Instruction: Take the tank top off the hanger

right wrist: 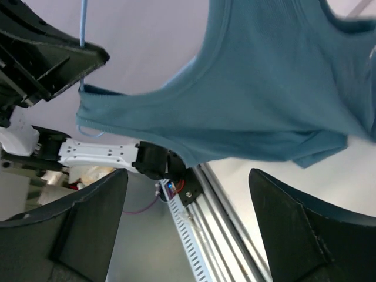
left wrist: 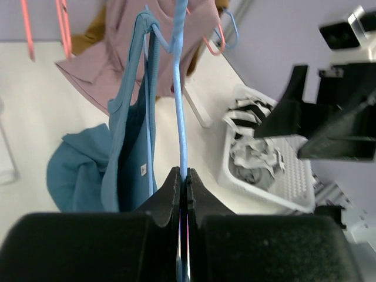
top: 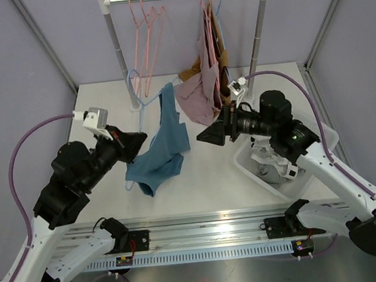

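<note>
A teal tank top (top: 164,140) hangs by a strap from a light blue hanger (top: 141,95), its lower part in the air above the table. My left gripper (top: 137,144) is shut on the hanger's wire (left wrist: 178,88), which runs up from between the closed jaws (left wrist: 183,176); the tank top (left wrist: 126,153) hangs just left of it. My right gripper (top: 209,135) is open and empty, close to the tank top's right side. In the right wrist view the tank top (right wrist: 247,88) fills the top, above the wide-open gripper (right wrist: 188,200).
A clothes rack (top: 118,51) at the back holds pink hangers (top: 147,31) and a mauve garment (top: 200,93) over a mustard one. A white basket (top: 258,177) with grey-white clothing sits at the right under my right arm; it also shows in the left wrist view (left wrist: 258,197).
</note>
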You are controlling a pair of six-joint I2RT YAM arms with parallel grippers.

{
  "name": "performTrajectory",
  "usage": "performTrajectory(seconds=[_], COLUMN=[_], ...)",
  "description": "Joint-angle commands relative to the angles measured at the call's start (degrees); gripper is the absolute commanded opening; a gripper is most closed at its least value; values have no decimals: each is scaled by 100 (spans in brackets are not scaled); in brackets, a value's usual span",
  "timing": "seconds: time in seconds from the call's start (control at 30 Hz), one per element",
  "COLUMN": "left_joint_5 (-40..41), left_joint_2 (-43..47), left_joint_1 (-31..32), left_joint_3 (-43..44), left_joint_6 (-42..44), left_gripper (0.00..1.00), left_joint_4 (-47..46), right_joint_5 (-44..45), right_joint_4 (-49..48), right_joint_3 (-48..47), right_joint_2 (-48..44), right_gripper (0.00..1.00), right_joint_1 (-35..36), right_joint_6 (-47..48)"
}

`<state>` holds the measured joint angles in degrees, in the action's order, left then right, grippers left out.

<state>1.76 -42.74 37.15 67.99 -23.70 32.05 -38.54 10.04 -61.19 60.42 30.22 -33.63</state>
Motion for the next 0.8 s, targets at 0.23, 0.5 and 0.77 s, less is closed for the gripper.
performTrajectory(seconds=[0.23, 0.5, 0.77], left_joint_5=[-967, -897, -652], left_joint_2=[1206, 1488, 1488], left_joint_1=[30, 30, 30], left_joint_3=[-1165, -1235, -1174], left_joint_6=[-741, -794, -750], left_gripper=[0, 0, 0], left_joint_4=[-226, 20, 344], right_joint_5=[4220, 5181, 5646], right_joint_4=[-29, 253, 384], right_joint_3=[-1701, -2143, -2178], right_joint_2=[1698, 2448, 2554], right_gripper=[70, 59, 7], right_joint_1=[2198, 2515, 2507], right_joint_6=[1332, 1526, 1754])
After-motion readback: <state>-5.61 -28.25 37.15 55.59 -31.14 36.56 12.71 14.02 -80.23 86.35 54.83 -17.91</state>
